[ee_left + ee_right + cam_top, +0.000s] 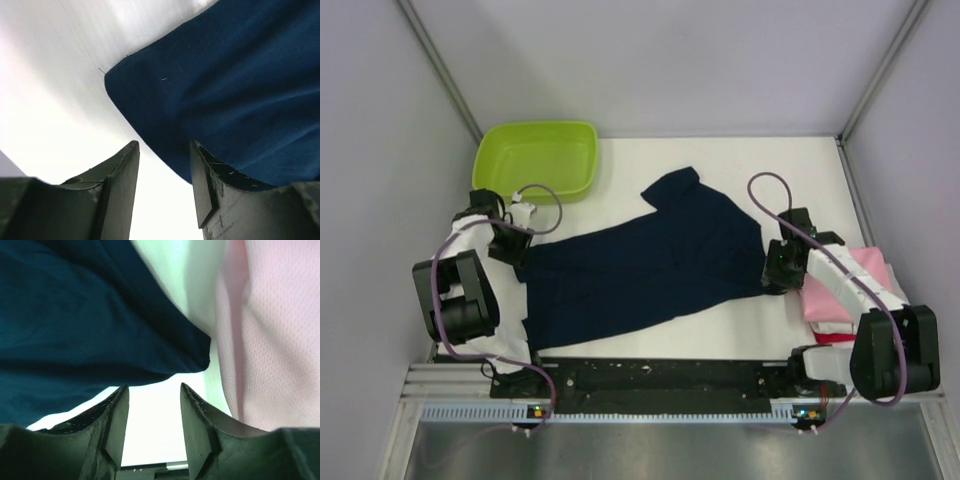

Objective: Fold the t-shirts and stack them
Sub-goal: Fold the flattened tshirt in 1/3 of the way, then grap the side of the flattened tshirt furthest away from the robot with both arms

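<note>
A dark navy t-shirt point(640, 265) lies spread, partly folded, across the middle of the white table. My left gripper point(510, 248) is open and low at the shirt's left edge; in the left wrist view the navy cloth point(225, 90) lies just ahead of the empty jaws. My right gripper point(778, 272) is open at the shirt's right edge; in the right wrist view the navy cloth point(85, 315) and a pink shirt point(275, 340) lie ahead of it. A stack of folded pink point(865, 275), white and red shirts sits at the right under the right arm.
A lime green plastic tub point(537, 160) stands at the back left of the table. Grey walls enclose the table on the left, back and right. The arm bases and a black rail point(660, 378) run along the near edge.
</note>
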